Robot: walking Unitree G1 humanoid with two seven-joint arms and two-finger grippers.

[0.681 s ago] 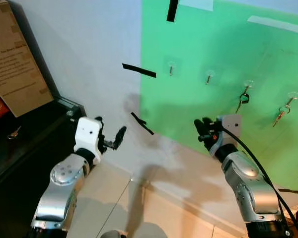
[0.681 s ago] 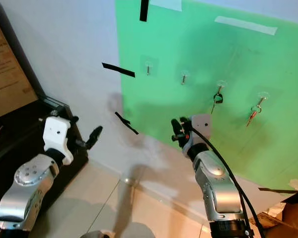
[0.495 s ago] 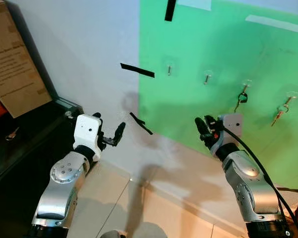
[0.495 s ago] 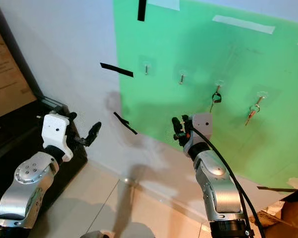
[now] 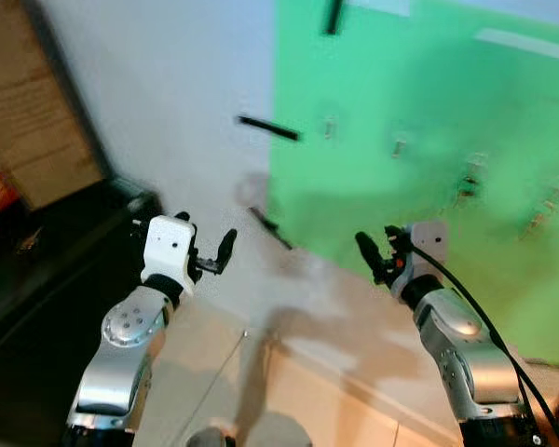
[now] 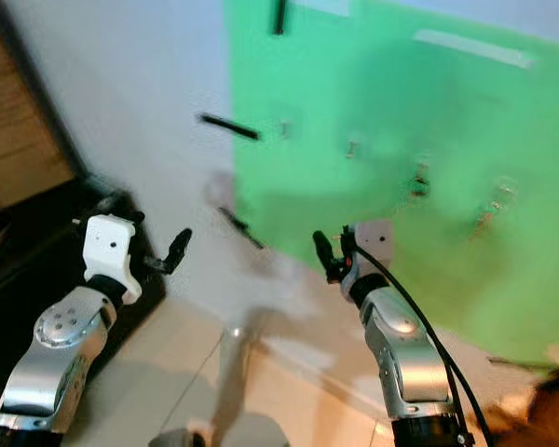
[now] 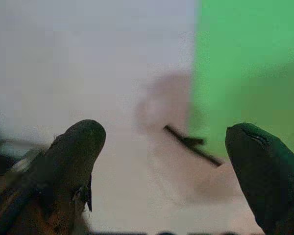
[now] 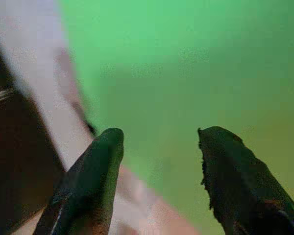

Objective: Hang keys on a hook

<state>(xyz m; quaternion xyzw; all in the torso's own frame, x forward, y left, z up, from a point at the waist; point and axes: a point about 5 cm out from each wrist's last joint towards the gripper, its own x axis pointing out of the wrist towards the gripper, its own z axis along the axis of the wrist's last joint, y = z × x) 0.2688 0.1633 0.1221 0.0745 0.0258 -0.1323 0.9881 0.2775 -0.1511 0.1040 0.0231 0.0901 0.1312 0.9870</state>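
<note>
Left eye view is blurred, so detail is thin. The largest thing is the green sheet (image 5: 429,168) on the wall, filling the upper right of the frame, with a row of small hooks (image 5: 399,145) across it. Keys appear to hang already from the two hooks toward the right edge: a dark smudge (image 5: 465,184) and a paler one (image 5: 543,209), too smeared to say more. On the dark cabinet (image 5: 37,270) at the left edge, a small pale glint (image 5: 28,244) may be another key; I cannot tell.

Both arms are raised in the lower half of the frame. The left gripper (image 5: 219,256) sits left of centre with its fingers spread wide and nothing between them, as the left wrist view confirms. The right gripper (image 5: 377,261) sits right of centre, in front of the sheet's lower part, fingers parted and empty.

Judging by kind, a key set should be light, rigid metal, slippery and prone to swinging. Pinching the ring or the key head seems best, leaving the loop free to slip over a hook.
</note>
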